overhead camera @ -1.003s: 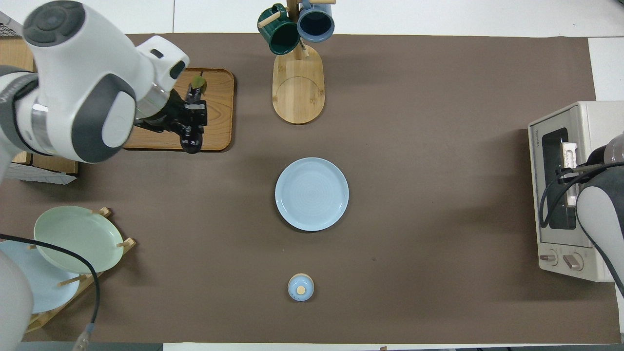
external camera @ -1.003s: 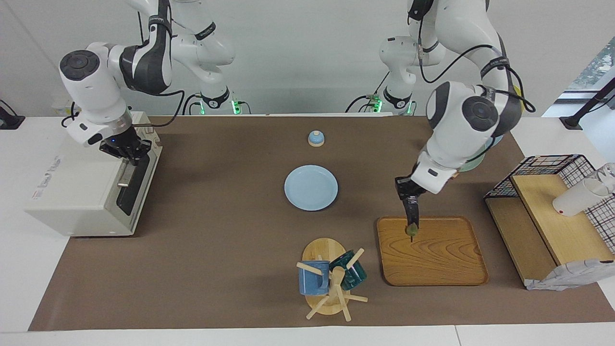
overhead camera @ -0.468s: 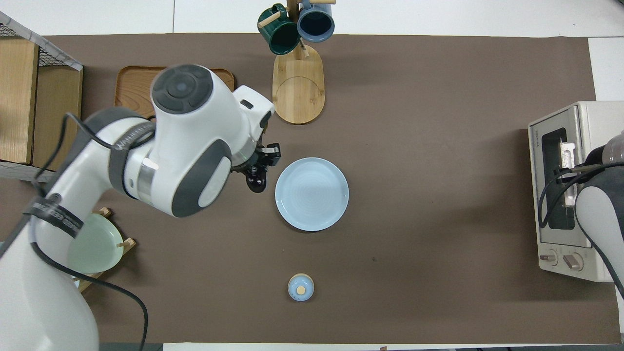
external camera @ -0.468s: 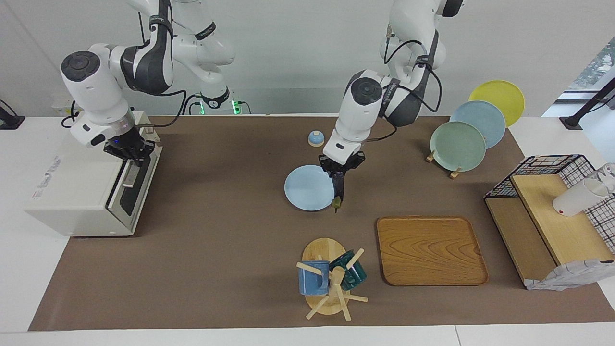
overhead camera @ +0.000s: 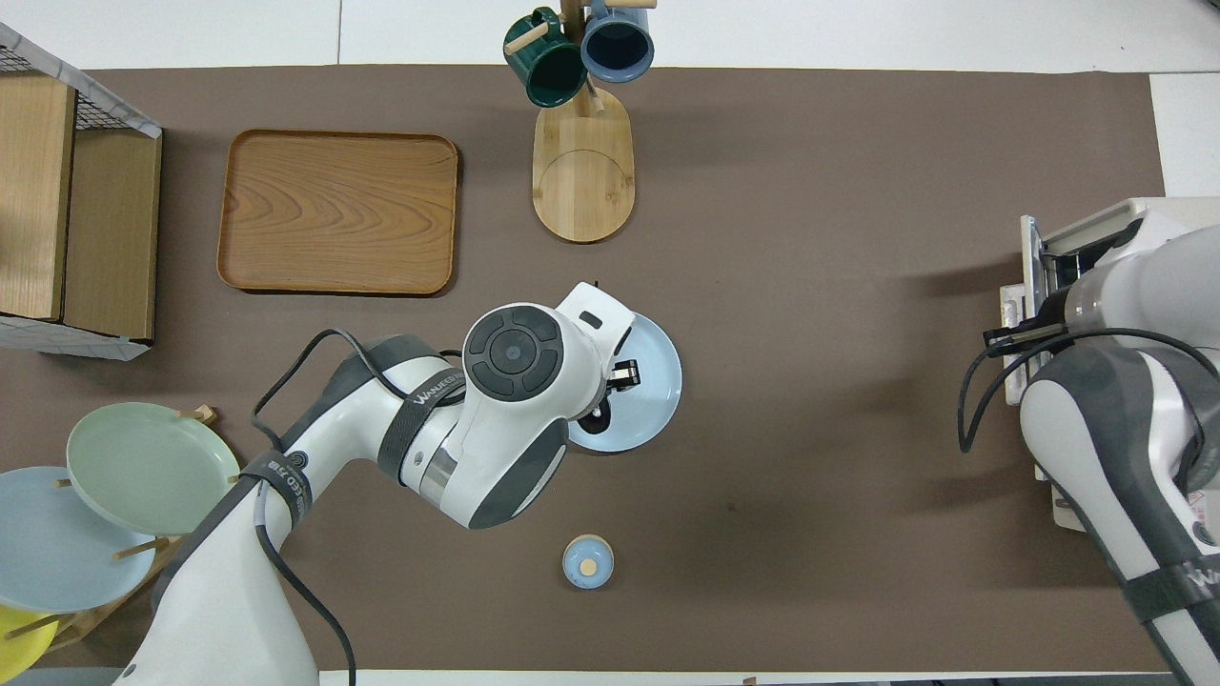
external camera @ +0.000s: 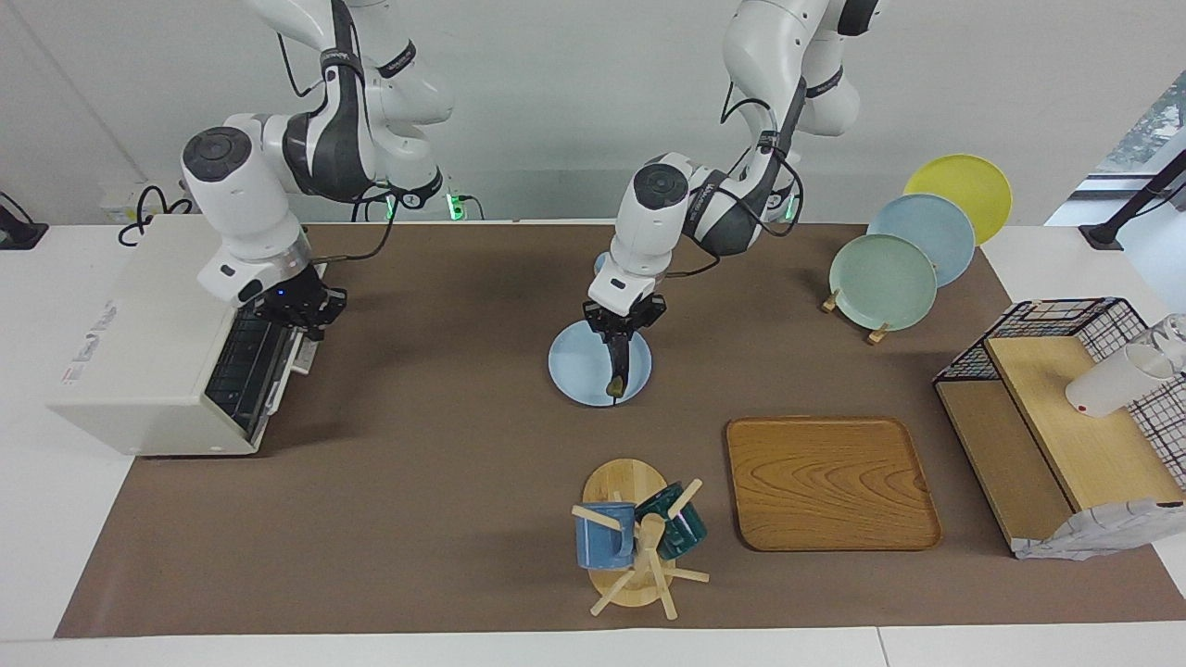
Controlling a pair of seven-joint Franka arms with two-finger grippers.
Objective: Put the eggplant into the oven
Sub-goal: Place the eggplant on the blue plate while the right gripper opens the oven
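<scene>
My left gripper [external camera: 619, 333] is shut on the eggplant [external camera: 616, 363], which is held level with its green stem end away from the robots, over the light blue plate [external camera: 574, 371] at mid-table. In the overhead view my left arm covers part of the plate [overhead camera: 660, 381], and only a dark bit of the eggplant [overhead camera: 599, 416] shows. The cream-white oven [external camera: 139, 352] stands at the right arm's end of the table. Its door is swung part open and the wire rack [external camera: 243, 357] shows. My right gripper [external camera: 301, 312] is shut on nothing, by the door's handle. In the overhead view my right arm hides most of the oven [overhead camera: 1096, 224].
A wooden tray [external camera: 829, 482] and a mug tree [external camera: 639, 537] with two mugs stand farther from the robots than the plate. A plate rack [external camera: 889, 269] and a wire basket [external camera: 1056, 324] with boards are at the left arm's end. A small blue bell [overhead camera: 588, 562] is nearer the robots.
My left gripper has carried the eggplant from over the tray to over the blue plate. My right gripper has pulled the oven door from shut to part open.
</scene>
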